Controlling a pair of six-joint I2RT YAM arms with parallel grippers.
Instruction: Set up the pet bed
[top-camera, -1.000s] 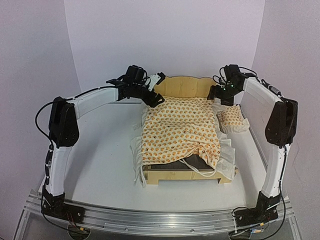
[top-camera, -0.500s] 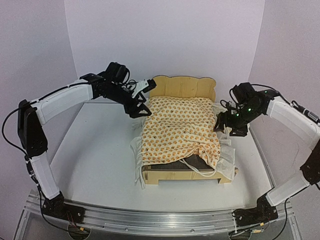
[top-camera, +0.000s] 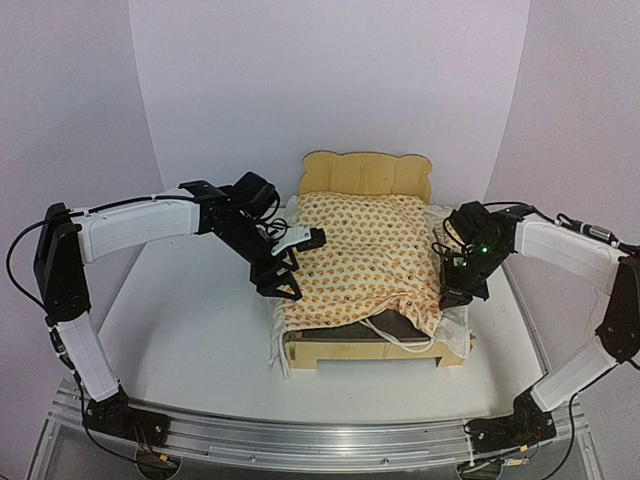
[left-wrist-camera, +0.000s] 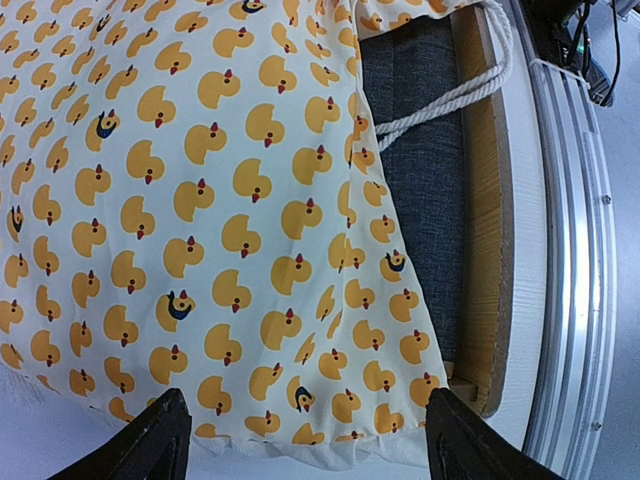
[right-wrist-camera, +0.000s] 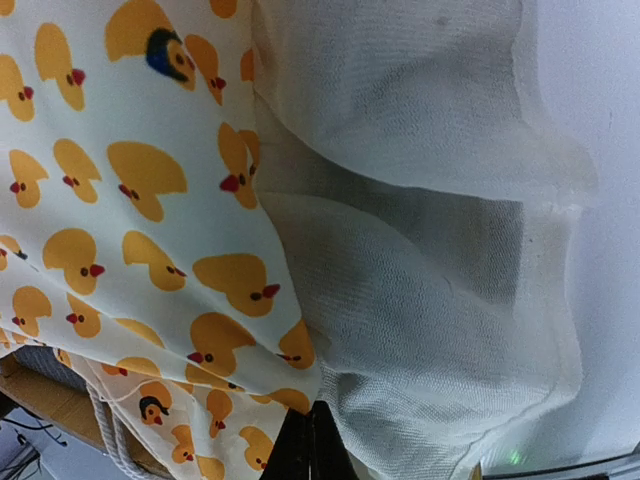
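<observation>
The pet bed (top-camera: 366, 176) of light plywood stands mid-table, its scalloped headboard at the far end. A duck-patterned cover with a white ruffle lies on it, leaving the grey fabric base (left-wrist-camera: 420, 180) bare near the footboard (left-wrist-camera: 484, 210). My left gripper (top-camera: 292, 262) hangs open over the cover's left edge, and its dark fingertips (left-wrist-camera: 150, 445) straddle the cover's corner (left-wrist-camera: 300, 380) without touching. My right gripper (top-camera: 455, 290) is at the bed's right side, shut (right-wrist-camera: 310, 445) on the cover's edge where the duck fabric meets the ruffle (right-wrist-camera: 430, 300).
A white cord (left-wrist-camera: 455, 90) trails from the cover over the grey base and the footboard. The aluminium rail (top-camera: 320, 435) runs along the table's near edge. White walls close in at the left, back and right.
Both arms have swung from the headboard end down along the bed's sides. The right gripper has gone from open to shut at the cover's right edge. The left gripper stays open.
</observation>
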